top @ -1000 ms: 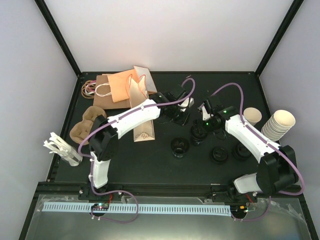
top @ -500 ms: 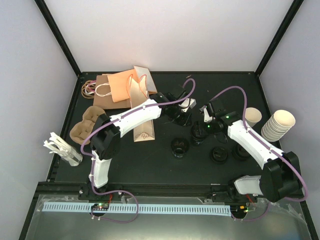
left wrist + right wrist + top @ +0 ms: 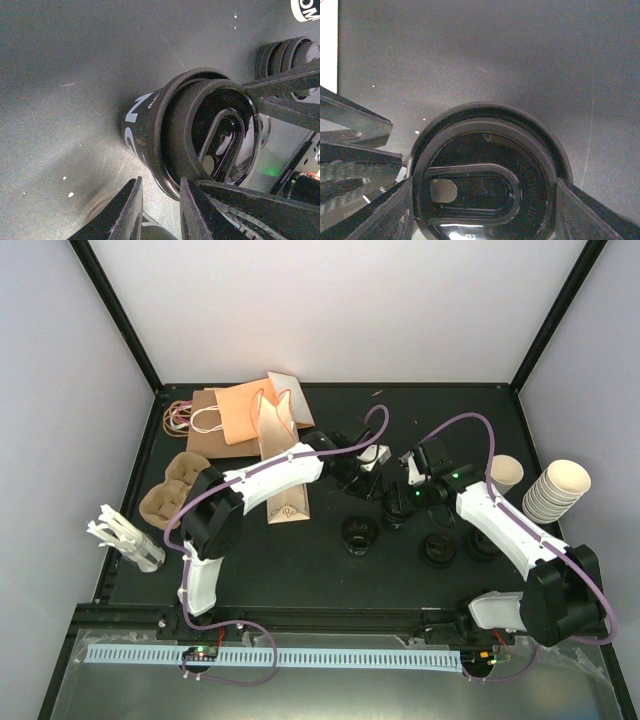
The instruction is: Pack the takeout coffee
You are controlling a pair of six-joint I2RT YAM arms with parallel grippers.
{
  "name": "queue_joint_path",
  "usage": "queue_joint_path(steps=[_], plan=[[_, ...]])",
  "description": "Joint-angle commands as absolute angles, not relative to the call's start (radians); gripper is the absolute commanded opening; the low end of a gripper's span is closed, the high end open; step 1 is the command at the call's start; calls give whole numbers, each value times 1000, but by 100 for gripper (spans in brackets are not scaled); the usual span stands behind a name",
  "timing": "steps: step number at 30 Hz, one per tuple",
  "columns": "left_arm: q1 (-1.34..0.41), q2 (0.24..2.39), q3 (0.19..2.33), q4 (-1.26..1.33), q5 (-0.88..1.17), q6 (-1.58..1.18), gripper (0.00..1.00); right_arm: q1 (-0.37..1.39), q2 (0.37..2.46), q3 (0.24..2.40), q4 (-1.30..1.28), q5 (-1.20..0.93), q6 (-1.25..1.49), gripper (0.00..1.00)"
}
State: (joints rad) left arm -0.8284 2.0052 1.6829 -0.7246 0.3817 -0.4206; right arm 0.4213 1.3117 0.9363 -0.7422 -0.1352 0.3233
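The black cup (image 3: 145,125), white letters on its side and a black lid on top, was near the middle of the table (image 3: 300,570), with both arms reaching in on it. The right gripper (image 3: 484,182) hung over it, its fingers (image 3: 390,210) set wide and pressed against the lid's rim on opposite sides, so it had the black cup clasped. The left gripper (image 3: 161,179) was at the black cup's left and far side. Its fingers (image 3: 125,210) were a narrow way apart, with the lid's edge right at their tips. I could not tell whether they pinched it or merely stood against it. The tan cup (image 3: 505,472) stood open-topped to the right of the black cup, well apart from it, and neither gripper touched it. A stack (image 3: 558,490) of cream cups stood farther right again. Three black round pieces (image 3: 358,532), lids or low cups, sat just nearer the arm bases than the black cup. Paper bags (image 3: 240,415) lay well to its left and farther back.
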Motion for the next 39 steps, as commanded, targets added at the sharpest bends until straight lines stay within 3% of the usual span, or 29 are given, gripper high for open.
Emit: queue_joint_path(steps=[1, 18, 39], plan=[[-829, 2009, 1661, -677, 434, -444, 25, 428, 1348, 895, -811, -146, 338, 60], [-824, 2023, 1622, -633, 485, -474, 30, 441, 1333, 874, -799, -152, 357, 60], [-811, 2041, 1565, -607, 491, -488, 23, 487, 1373, 847, -789, -106, 388, 60]])
